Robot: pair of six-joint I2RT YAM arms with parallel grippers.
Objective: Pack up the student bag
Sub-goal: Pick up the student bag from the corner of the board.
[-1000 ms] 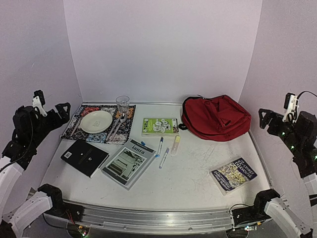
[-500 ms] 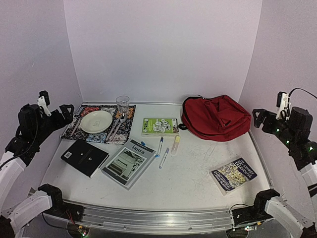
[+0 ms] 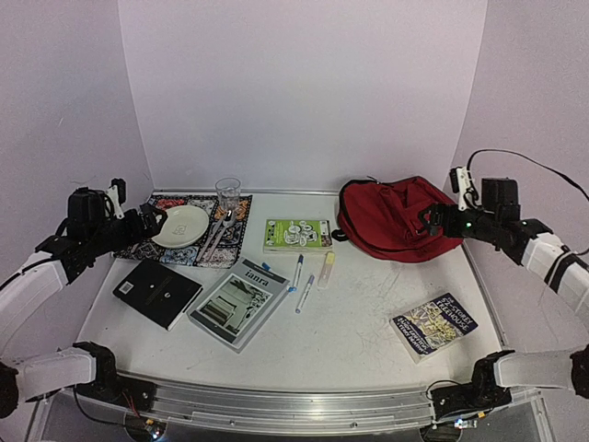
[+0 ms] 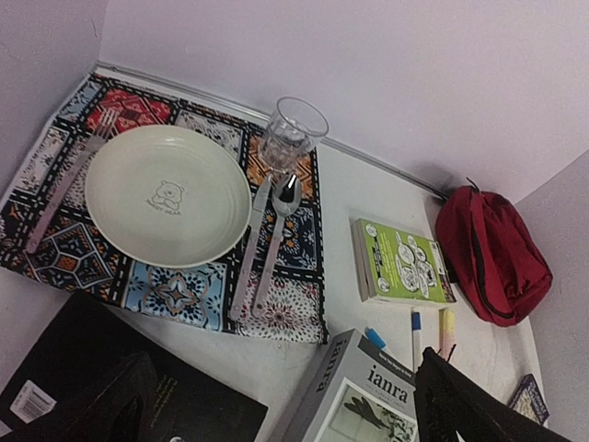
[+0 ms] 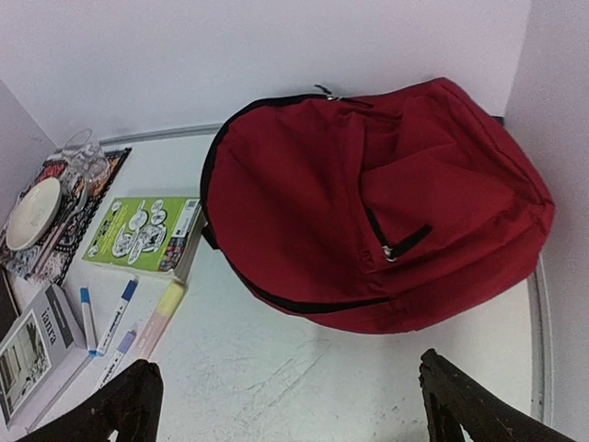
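Bag (image 3: pixel 396 219) – dark red, lying flat at the far right corner of the table (image 3: pixel 359 331), front side up; the pocket zip looks closed

Left arm: elbow low by the left edge, forearm reaching in toward the right, above the table. Left gripper (image 3: pixel 147 222) hovers over the left end of the placemat (image 3: pixel 138 243), just beside the plate (image 3: pixel 179 225). In the left wrist view its two dark fingers (image 4: pixel 92 405) sit at the bottom corners, spread wide, nothing between them

Right arm: forearm comes in from the right wall, raised, wrist pointing left. Right gripper (image 3: pixel 431 221) hangs above the right part of the bag, apart from the fabric. Its wrist view looks down on the whole bag – jaws wide apart, empty

Also on the table:
- glass (image 3: pixel 227 192) at the placemat's far edge, cutlery (image 3: pixel 218 232) right of the plate
- green book (image 3: pixel 296 234) just left of the bag
- three pens (image 3: pixel 297 272) and a highlighter (image 3: pixel 326 270) near the green book
- black book (image 3: pixel 156 291) and grey magazine (image 3: pixel 236 302), near left
- blue book (image 3: pixel 434 324), near right, well apart from the bag
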